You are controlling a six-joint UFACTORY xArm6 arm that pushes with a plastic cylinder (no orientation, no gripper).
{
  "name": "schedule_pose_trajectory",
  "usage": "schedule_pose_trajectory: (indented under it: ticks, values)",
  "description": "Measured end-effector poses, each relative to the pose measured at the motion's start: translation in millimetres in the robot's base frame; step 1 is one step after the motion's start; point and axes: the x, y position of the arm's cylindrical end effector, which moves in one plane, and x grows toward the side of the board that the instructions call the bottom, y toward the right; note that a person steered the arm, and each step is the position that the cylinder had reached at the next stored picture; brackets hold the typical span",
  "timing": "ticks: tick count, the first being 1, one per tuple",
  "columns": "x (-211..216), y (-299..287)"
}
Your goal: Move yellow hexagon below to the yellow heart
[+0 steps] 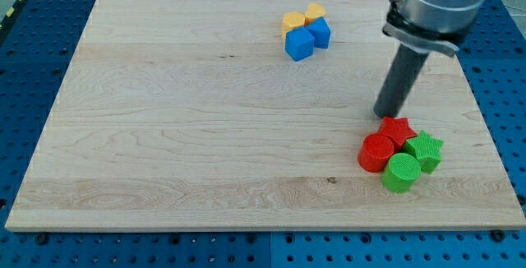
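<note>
Two yellow blocks sit close together near the view's top, right of centre. The right one point(315, 13) looks like the yellow heart. The left one point(292, 23) looks like the yellow hexagon. Both touch blue blocks just below them. My tip point(385, 117) rests on the board far from them, toward the view's lower right. It is just above and left of a red star point(398, 128) and seems to touch or nearly touch it.
A blue cube point(300, 44) and a second blue block point(320, 32) lie right below the yellow pair. A red cylinder point(377, 152), a green star point(426, 150) and a green cylinder point(402, 173) cluster with the red star. The wooden board point(164, 136) lies on a blue pegboard.
</note>
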Motion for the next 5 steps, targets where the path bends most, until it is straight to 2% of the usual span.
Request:
schedule_pose_trajectory:
  ticks: [2,5]
  values:
    - [-71.5,-44.4]
    - [-133.6,-29.1]
